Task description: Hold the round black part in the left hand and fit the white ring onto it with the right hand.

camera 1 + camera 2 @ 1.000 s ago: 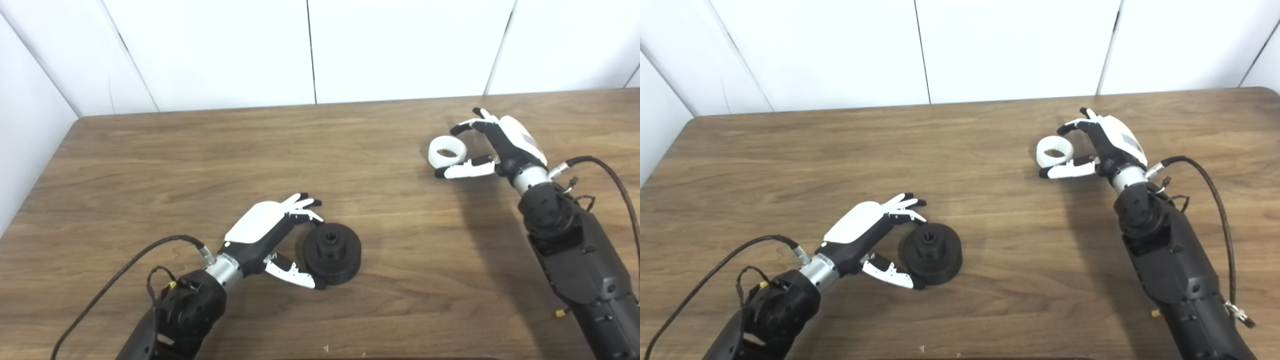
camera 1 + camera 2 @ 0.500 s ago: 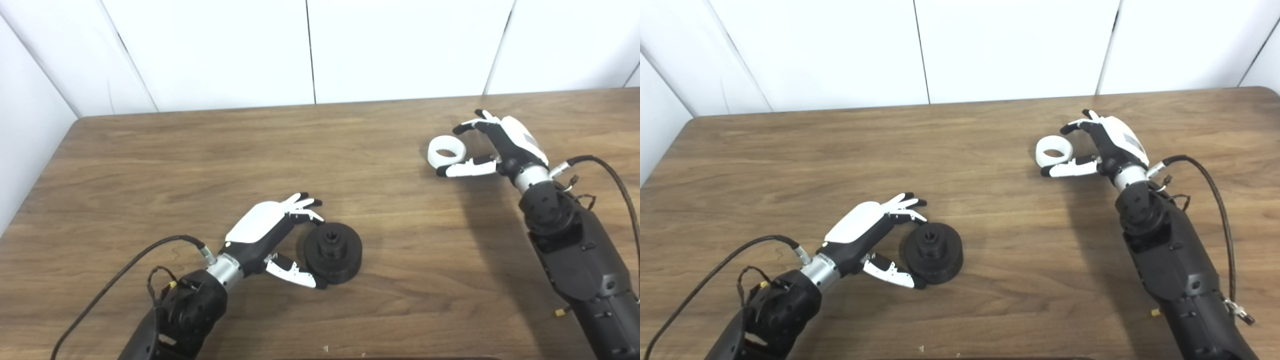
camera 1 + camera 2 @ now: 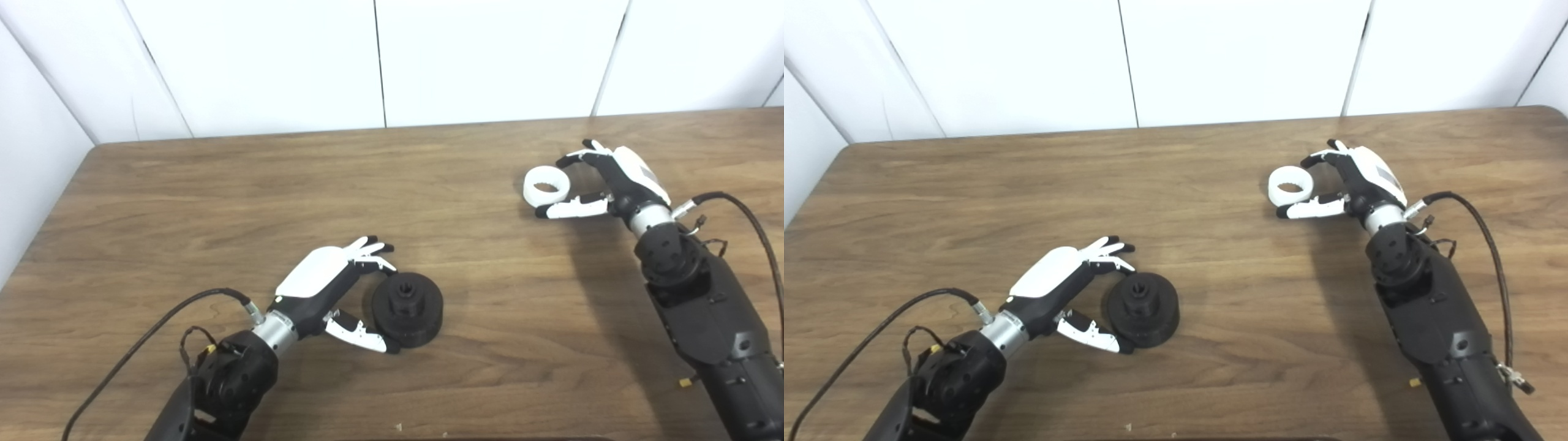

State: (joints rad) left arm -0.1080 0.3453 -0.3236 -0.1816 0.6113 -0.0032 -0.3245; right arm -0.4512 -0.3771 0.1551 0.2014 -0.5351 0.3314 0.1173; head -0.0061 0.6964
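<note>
While the left hand [image 3: 331, 288] spreads its fingers around the round black part [image 3: 407, 302] at lower centre, the right hand [image 3: 603, 180], fingers apart, brackets the white ring [image 3: 546, 186] at right.

Lab-like test bench: bare wooden table [image 3: 245, 184], plain white wall panels [image 3: 490, 55].

Both head cameras look steeply down from the near edge of the table [image 3: 392, 165] toward its far edge and the white wall [image 3: 1237, 55]. They sit side by side and share almost the whole tabletop.
</note>
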